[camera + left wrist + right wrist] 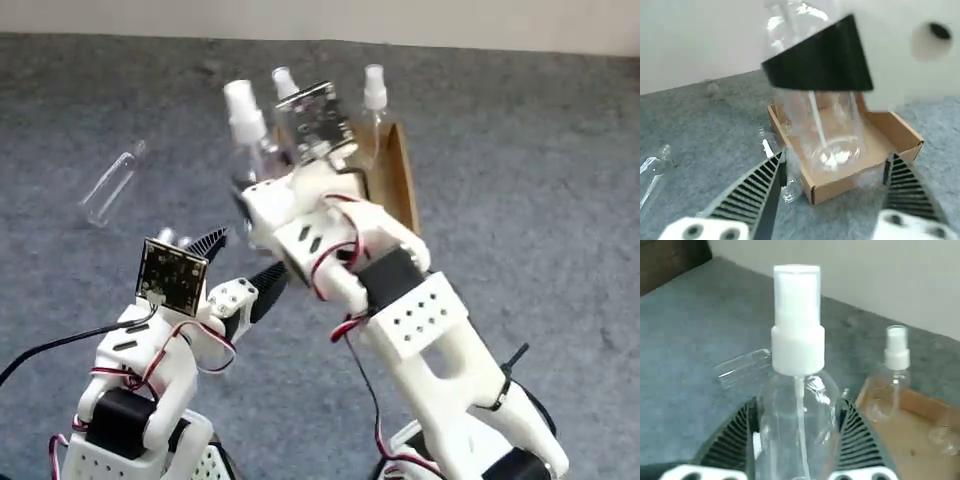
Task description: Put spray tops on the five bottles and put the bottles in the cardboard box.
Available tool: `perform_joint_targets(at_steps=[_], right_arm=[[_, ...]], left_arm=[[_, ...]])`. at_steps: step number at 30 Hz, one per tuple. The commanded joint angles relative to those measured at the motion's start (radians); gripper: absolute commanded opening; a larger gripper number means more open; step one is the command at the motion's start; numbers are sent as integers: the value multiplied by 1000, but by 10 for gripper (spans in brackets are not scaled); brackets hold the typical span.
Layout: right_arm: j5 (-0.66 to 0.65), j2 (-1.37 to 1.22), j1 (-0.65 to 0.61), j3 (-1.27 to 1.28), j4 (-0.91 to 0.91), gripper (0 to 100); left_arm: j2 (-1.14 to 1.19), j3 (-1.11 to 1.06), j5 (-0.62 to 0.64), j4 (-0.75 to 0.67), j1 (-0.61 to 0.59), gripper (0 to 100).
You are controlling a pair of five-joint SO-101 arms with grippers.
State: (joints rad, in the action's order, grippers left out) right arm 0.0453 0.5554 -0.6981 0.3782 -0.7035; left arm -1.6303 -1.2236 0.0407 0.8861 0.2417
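My right gripper (pixel 797 450) is shut on a clear bottle (pixel 796 410) that carries a white spray top (pixel 797 325). In the high view this held bottle (pixel 246 130) hangs upright at the near-left edge of the cardboard box (pixel 402 180). Two more topped bottles (pixel 375 95) stand in the box; one of them (pixel 894 375) shows in the right wrist view. In the left wrist view the held bottle (pixel 822 125) hovers over the box (pixel 900 135). My left gripper (pixel 832 195) is open with nothing in it, a short way before the box (pixel 240 262).
A clear bottle without a top (pixel 110 185) lies on the grey carpet to the left (pixel 650 172) (pixel 742 367). Another clear bottle without a top lies by the box's left wall. The carpet (pixel 540 200) to the right is bare.
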Motion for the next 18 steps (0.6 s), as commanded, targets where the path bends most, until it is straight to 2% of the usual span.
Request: perform_joint_targets(at_steps=[1,8,12,18], right_arm=[[11,5,-56,-74,-81,3],[5,24,-62,-79,-243,3],[-35,107,-50,-79,-272,3],[-60,150,62,-79,-274,3]], left_arm=[[1,4,-9,-37,-22,298],[1,-77,-11,-181,-120,284],[1,-82,-11,-183,-120,235],[1,-81,-11,-181,-114,236]])
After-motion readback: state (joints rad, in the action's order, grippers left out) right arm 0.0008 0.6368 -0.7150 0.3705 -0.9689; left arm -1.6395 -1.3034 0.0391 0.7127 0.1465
